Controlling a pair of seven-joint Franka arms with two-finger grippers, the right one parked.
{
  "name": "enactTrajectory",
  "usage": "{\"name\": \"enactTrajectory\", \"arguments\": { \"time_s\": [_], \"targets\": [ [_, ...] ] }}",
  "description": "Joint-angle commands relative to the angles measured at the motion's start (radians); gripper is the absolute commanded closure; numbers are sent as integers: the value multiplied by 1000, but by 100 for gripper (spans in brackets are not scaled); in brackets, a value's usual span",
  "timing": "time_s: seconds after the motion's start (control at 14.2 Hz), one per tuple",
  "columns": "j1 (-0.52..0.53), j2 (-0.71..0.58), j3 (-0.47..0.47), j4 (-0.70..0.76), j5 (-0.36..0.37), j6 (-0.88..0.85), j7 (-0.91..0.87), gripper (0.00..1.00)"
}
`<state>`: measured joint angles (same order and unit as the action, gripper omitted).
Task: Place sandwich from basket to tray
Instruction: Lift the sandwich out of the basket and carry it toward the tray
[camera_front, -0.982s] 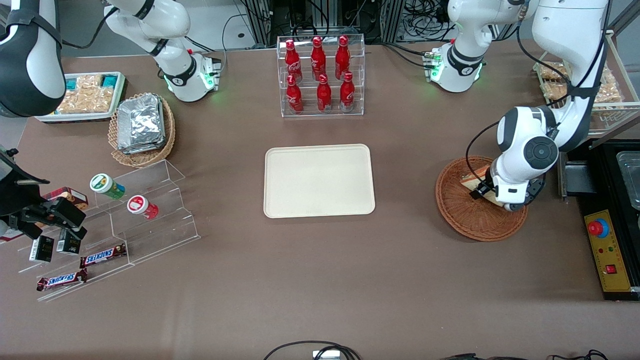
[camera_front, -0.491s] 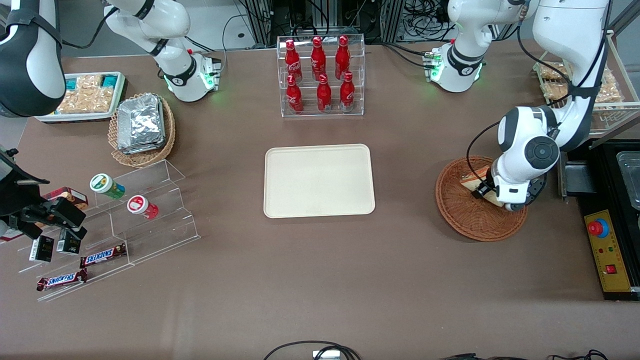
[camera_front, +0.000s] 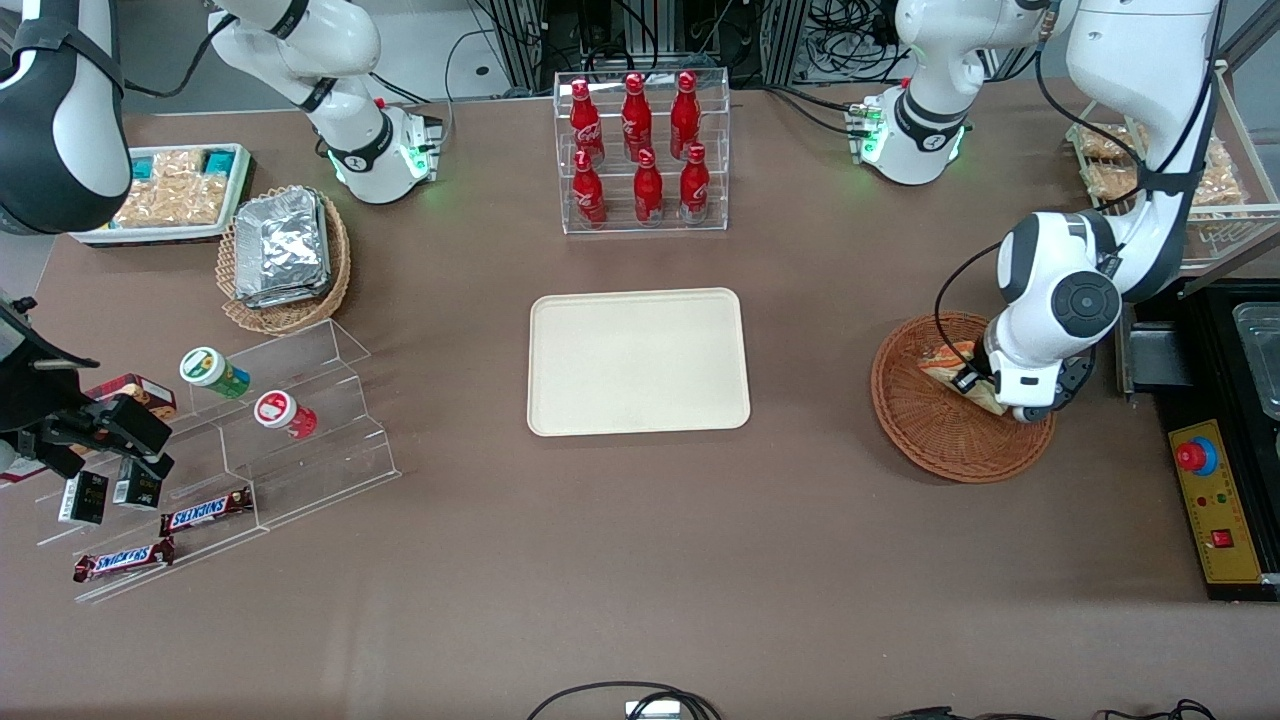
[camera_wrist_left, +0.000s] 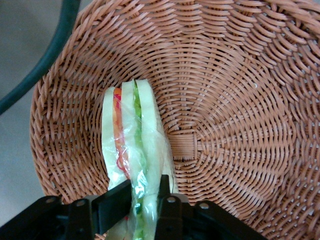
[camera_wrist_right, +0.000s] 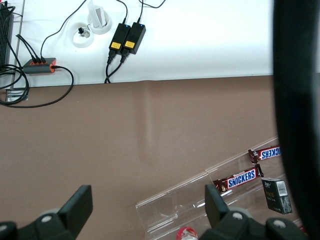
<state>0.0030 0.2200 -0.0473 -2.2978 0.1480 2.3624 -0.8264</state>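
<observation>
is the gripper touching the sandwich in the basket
Touching. The left wrist view shows the gripper with both fingers pressed against the sandwich, which stands on edge in the basket.

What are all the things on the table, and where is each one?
sandwich: 1, white with orange, red and green layers, in the basket, pinched by the tool
basket: 1, reddish-brown, toward the working arm's end
tray: 1, cream, mid-table
bottles: 6, red, in a clear rack farther from the front camera than the tray
foil packs: a silver stack in a tan basket, toward the parked arm's end
snack box: 1, white, beside the foil packs
cups: 2, one green, one red, lying on clear steps
chocolate bars: 2, brown, low on the steps
button box: 1, yellow, at the working arm's end
tool: 1, black, shut on the sandwich in the basket
</observation>
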Motion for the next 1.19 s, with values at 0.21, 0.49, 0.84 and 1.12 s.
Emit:
{"name": "enactTrajectory", "arguments": {
  "time_s": [0.21,0.49,0.84,1.12],
  "targets": [
    [-2,-11,1,56,11,-101,-2,100],
    [-9,-27,-5,224,7,-322,53,100],
    [-17,-80,-78,288,-19,-374,243,100],
    [-17,-90,-212,349,-109,-377,276,100]
  ]
}}
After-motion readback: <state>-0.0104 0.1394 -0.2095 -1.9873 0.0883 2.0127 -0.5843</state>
